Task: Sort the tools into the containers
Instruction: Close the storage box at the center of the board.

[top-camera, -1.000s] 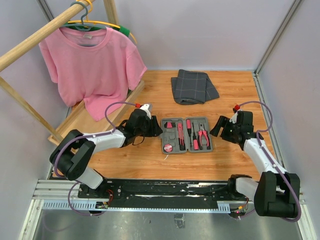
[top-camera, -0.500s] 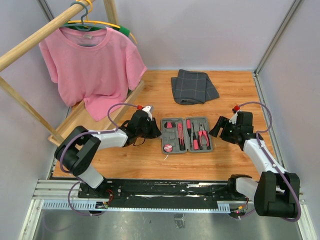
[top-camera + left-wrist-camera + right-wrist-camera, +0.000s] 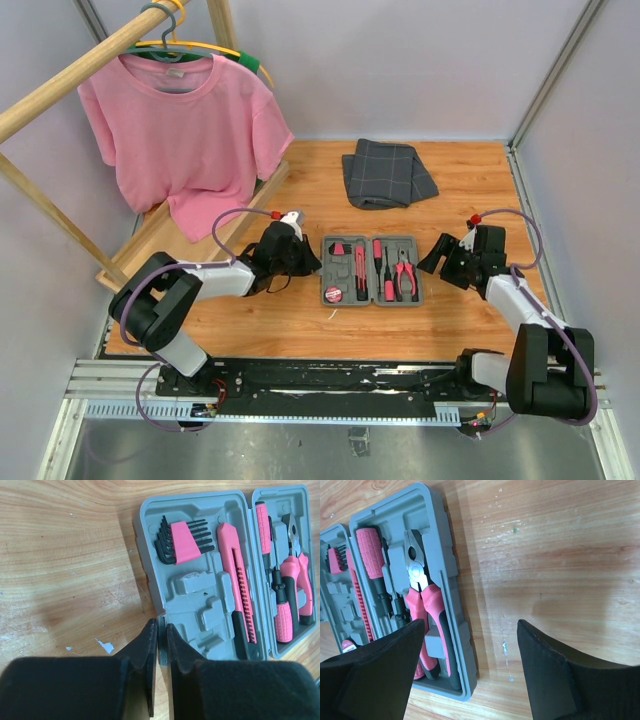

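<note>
The left jaws are closed down to a thin slit and hold no tool. Their black fingers [image 3: 145, 650] end right at the middle of the open grey case's left side. The case rim meets the slit, but I cannot tell whether it is pinched. The case lies flat on the wooden table [image 3: 60, 555], ahead of these jaws and to their right.

Straight ahead of the tips are bare moulded pockets, and beyond those is a pink holder of black hex keys [image 3: 182, 542]. Just right of the keys is a pink-and-black knife [image 3: 237, 580], lying lengthwise. Further right, in the other half, a pink-handled screwdriver [image 3: 280, 605] sits beside the pliers [image 3: 300, 585].

The right jaws are spread wide with the case's end wall and the pliers' handles showing between them, beside bare table. Their fingers [image 3: 380, 670] hang low over the wood. The case is to their left, its end wall near the left finger. The pliers are in the compartment closest to these jaws, and the screwdriver is one slot further left.

From above, the case sits between the two sets of jaws. The left jaws are at its edge and the right jaws are at its opposite edge. Well beyond both, a folded grey cloth [image 3: 388, 172] lies on the table. A pink shirt [image 3: 180, 140] hangs on a wooden rail [image 3: 70, 85] far off to the left.
</note>
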Tool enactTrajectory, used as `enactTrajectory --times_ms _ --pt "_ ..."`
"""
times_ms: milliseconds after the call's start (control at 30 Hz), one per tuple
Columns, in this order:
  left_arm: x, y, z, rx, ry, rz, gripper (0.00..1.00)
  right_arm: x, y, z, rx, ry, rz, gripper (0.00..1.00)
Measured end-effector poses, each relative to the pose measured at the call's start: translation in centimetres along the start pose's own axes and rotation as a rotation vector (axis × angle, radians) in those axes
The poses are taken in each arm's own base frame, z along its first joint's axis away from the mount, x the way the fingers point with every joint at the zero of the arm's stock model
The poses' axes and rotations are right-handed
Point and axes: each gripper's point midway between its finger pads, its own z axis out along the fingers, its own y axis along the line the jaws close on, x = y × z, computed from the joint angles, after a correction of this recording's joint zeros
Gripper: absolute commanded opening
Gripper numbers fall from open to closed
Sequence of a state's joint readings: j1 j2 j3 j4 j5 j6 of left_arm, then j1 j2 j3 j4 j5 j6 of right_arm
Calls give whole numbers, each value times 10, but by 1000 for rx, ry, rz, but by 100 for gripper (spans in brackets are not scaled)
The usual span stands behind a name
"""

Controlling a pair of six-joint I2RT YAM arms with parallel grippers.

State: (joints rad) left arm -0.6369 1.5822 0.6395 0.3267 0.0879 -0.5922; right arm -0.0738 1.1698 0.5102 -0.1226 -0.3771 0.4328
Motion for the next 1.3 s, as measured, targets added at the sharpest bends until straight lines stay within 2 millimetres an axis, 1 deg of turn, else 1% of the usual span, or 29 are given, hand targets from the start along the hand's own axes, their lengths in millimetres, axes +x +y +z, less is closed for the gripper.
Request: enactTrajectory --times_ms 33,67,167,300,600,800,1000,1167,1300 --pt "0 0 0 2 -2 1 24 0 1 1 -10 2 9 75" --pt "0 0 0 3 -4 0 27 0 2 3 -19 4 14 75" --pt "4 2 -1 0 3 1 34 -1 6 4 -43 6 18 75" --pt "8 5 -2 -5 9 -4 35 -1 10 5 -66 4 18 75" --pt "2 0 -10 20 -19 -21 35 0 12 5 -82 10 18 75" --pt "-1 2 -12 47 -26 -55 34 1 13 6 -90 13 18 75" --pt "0 -2 -10 77 -18 -66 27 1 13 7 -91 16 18 75" --pt "6 1 -11 74 -7 -78 18 1 13 7 -92 16 18 75" --pt "8 4 -11 73 -10 -86 14 1 13 7 -91 16 19 75"
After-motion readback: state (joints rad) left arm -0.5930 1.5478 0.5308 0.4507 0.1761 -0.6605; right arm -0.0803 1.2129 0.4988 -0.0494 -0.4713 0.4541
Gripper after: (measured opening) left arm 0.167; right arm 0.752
